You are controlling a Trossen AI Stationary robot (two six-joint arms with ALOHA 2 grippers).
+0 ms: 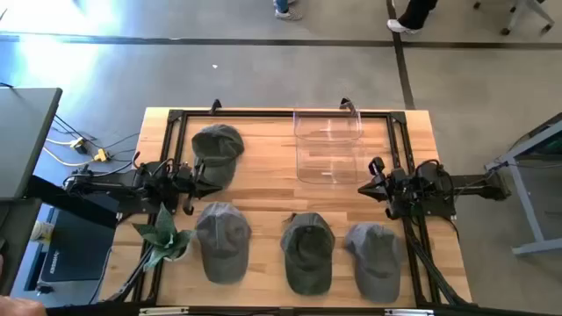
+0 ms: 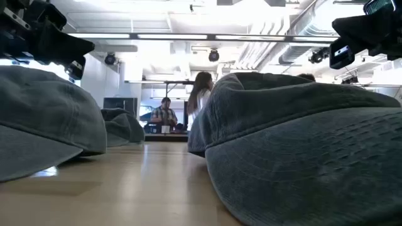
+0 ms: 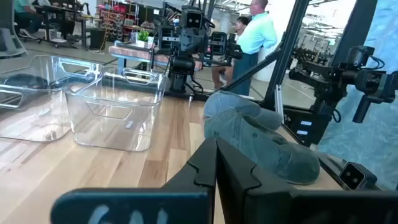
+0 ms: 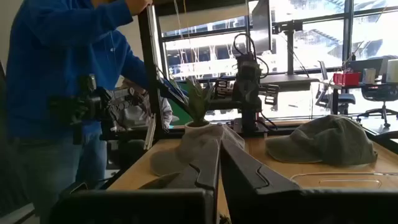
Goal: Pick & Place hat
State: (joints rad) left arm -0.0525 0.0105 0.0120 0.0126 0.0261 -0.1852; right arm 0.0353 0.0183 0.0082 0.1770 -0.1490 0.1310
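Several grey-green caps lie crown up on the wooden table. One cap (image 1: 218, 149) sits at the far left, and three caps (image 1: 223, 241) (image 1: 307, 250) (image 1: 373, 259) lie in a row along the near edge. My left gripper (image 1: 211, 186) hovers shut at the left, between the far cap and the near-left cap, pointing toward the table's right. My right gripper (image 1: 362, 187) hovers shut at the right, pointing toward the table's left. In the left wrist view, a cap (image 3: 261, 140) lies beyond the shut fingers (image 3: 217, 162). The right wrist view shows the far cap (image 4: 329, 140).
A clear plastic bin (image 1: 329, 145) stands at the far middle of the table, with its lid or a second bin beside it. A small potted plant (image 1: 162, 235) sits at the near left corner. A black frame (image 1: 176, 118) rims the table. People stand beyond the table.
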